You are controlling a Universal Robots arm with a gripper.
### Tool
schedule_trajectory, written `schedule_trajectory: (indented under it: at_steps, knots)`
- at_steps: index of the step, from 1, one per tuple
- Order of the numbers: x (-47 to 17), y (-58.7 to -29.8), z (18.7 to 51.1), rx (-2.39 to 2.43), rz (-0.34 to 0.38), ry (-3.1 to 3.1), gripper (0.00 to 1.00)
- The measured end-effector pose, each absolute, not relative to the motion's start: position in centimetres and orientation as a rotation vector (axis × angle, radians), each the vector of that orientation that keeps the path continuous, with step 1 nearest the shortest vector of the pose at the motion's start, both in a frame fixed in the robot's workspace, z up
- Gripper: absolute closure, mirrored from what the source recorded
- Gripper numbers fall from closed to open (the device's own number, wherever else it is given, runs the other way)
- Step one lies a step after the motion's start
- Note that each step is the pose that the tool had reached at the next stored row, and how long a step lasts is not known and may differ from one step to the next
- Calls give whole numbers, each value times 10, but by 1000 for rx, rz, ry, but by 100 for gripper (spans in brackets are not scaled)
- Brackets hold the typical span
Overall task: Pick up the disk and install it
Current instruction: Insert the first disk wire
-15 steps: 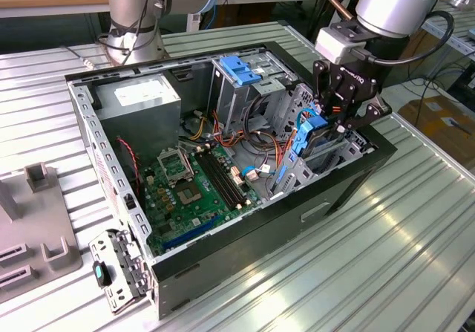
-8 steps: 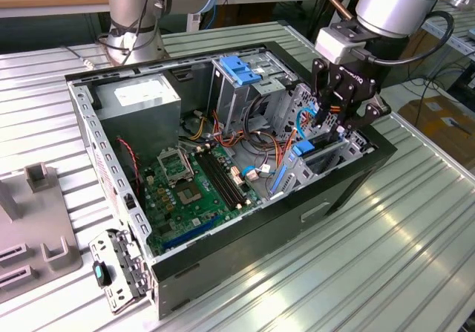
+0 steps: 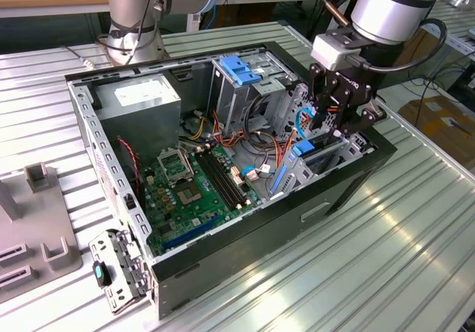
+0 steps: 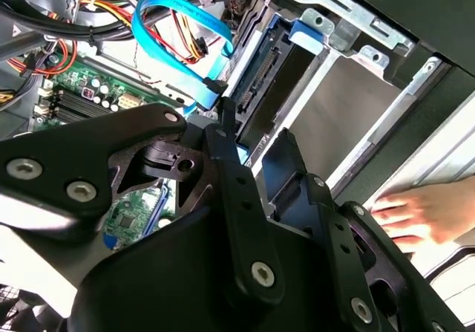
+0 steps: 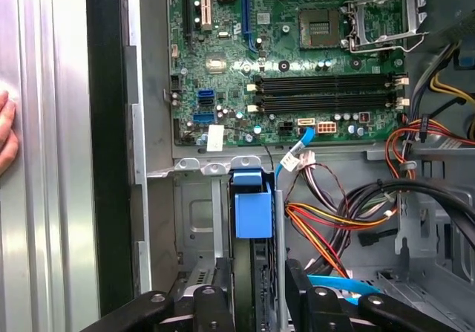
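First wrist view: disk (image 5: 252,213) seated upright between the jaws.

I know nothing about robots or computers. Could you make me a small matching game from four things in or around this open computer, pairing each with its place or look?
Things:
1. disk
2. power supply box
3. blue cable
4. hand

Descriptions:
A. outside the case
B. grey with a white label on top
C. standing on edge in the drive bay
D. curved in a loop beside the drive bay

Pairs: 1-C, 2-B, 3-D, 4-A
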State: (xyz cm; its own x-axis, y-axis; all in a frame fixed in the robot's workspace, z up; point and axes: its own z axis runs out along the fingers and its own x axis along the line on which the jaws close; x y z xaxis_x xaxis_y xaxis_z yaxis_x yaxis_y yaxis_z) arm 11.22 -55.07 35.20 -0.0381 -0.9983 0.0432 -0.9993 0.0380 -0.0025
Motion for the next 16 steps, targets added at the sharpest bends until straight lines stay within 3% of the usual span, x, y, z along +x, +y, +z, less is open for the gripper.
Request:
schedule_trajectory:
  at_steps: [16]
  knots:
    - [112,-551,354,2158,50,-2242,58]
